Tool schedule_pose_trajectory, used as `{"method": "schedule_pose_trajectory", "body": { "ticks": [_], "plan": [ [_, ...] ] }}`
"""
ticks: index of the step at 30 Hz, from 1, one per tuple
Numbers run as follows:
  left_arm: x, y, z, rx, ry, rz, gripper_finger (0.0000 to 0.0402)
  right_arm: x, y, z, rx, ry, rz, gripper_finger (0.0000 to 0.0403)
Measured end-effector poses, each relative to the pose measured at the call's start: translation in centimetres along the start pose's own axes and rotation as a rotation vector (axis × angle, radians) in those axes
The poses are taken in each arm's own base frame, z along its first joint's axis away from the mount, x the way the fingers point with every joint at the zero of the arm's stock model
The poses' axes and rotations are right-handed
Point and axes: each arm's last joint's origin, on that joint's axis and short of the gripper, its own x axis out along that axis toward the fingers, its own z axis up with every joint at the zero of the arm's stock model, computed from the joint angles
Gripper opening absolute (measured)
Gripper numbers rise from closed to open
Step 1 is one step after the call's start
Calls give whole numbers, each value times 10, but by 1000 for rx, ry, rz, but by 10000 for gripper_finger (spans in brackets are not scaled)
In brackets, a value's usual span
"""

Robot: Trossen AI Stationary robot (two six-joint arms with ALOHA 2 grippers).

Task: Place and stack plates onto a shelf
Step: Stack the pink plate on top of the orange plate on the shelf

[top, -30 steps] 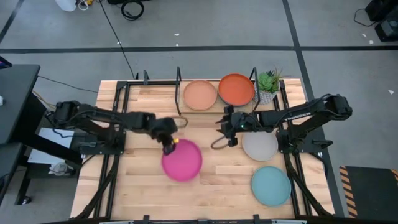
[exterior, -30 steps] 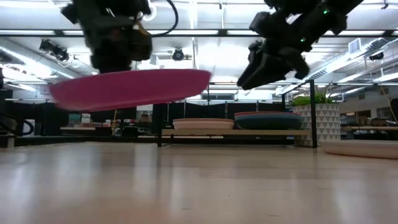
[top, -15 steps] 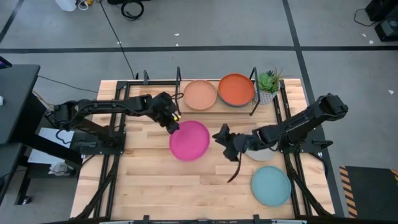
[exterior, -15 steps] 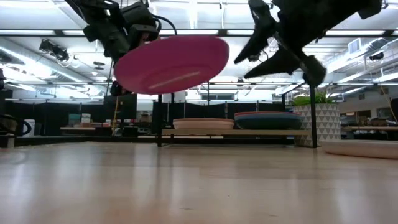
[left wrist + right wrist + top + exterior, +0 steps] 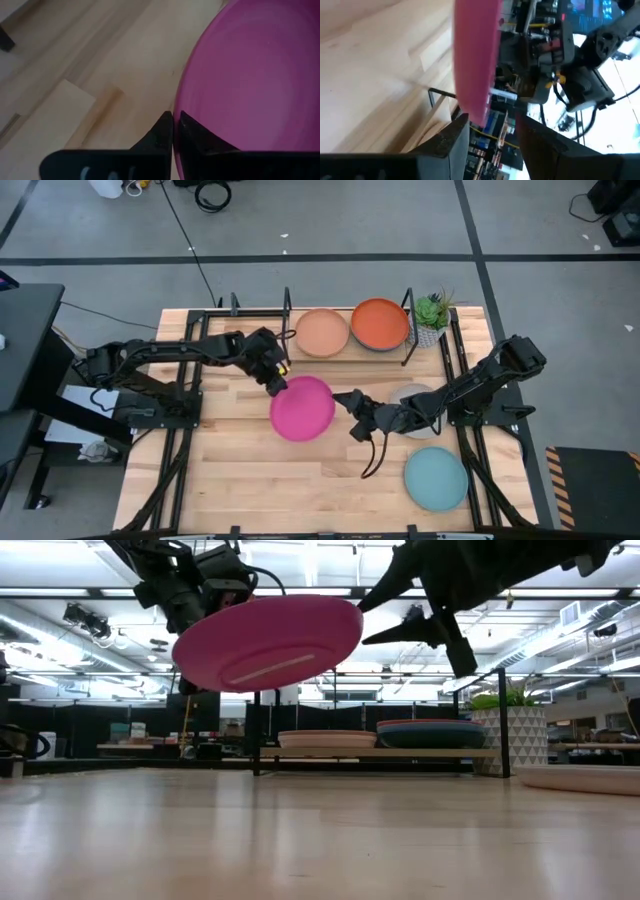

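Right tool (image 5: pixel 345 399), open, has neared the magenta plate (image 5: pixel 302 408) gripped by left tool (image 5: pixel 277 376).

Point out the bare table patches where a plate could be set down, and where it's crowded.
Bare wood: the near-left table area, below the magenta plate held up by the left gripper. Crowded: the shelf with the tan plate, orange plate and dark blue plate, and the right side with the cream plate, light teal plate and right gripper.

I see 1 plate (image 5: pixel 303 408) held above the table (image 5: pixel 230 480) middle, in front of the shelf (image 5: pixel 345 350), on which 3 plates (image 5: pixel 322 332) sit, 2 of them stacked. To the right, 2 more plates (image 5: pixel 436 478) lie on the table.
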Motion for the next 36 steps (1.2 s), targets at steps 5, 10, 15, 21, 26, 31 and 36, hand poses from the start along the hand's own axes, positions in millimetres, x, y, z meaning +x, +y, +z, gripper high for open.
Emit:
{"method": "schedule_pose_trajectory", "body": {
  "ticks": [5, 10, 15, 21, 26, 31, 36],
  "plan": [
    [0, -2, 3, 11, -28, -16, 18, 0, 2, 4, -29, -147, 26, 168],
    [0, -3, 5, 22, -53, -30, 18, 4, 1, 1, -36, -196, 25, 167],
    [0, -9, 11, 36, -115, -73, 18, 10, -2, -5, -7, -173, 1, 157],
    [0, -12, 14, 55, -145, -98, 19, 13, -3, -8, -1, -159, -2, 118],
    [-2, -15, 18, 82, -194, -115, 38, 13, 1, -9, -21, -156, 26, 80],
    [-3, -18, 22, 171, -244, -123, 71, 13, 1, -9, -22, -145, 22, 62],
    [-4, -18, 24, 234, -279, -100, 118, 11, 0, -8, -27, -115, 17, 61]
  ]
}}
